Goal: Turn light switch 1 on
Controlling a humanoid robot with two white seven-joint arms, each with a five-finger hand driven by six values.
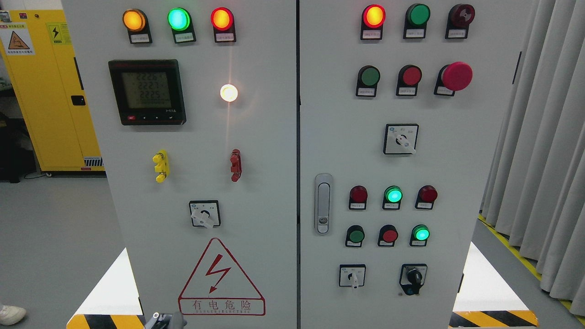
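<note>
Left hand: only a grey tip of the left hand [165, 320] shows at the bottom edge, left of the middle, below the warning triangle; whether its fingers are spread or curled cannot be told.
Right hand: out of view.
Cabinet: grey electrical cabinet [274, 183] with two doors, filling most of the view.
Left door: amber, green and red lamps along the top, a digital meter [147, 92], a glowing white lamp [229, 92], a yellow terminal [161, 166], a red terminal [236, 165], a rotary switch [204, 214].
Right door: rows of red and green buttons, a red mushroom button [455, 76], a door handle [323, 204], three rotary switches.
Light switch 1: labels are too small to tell which control it is.
Surroundings: yellow cabinet [50, 91] at left, grey curtain [544, 137] at right.
</note>
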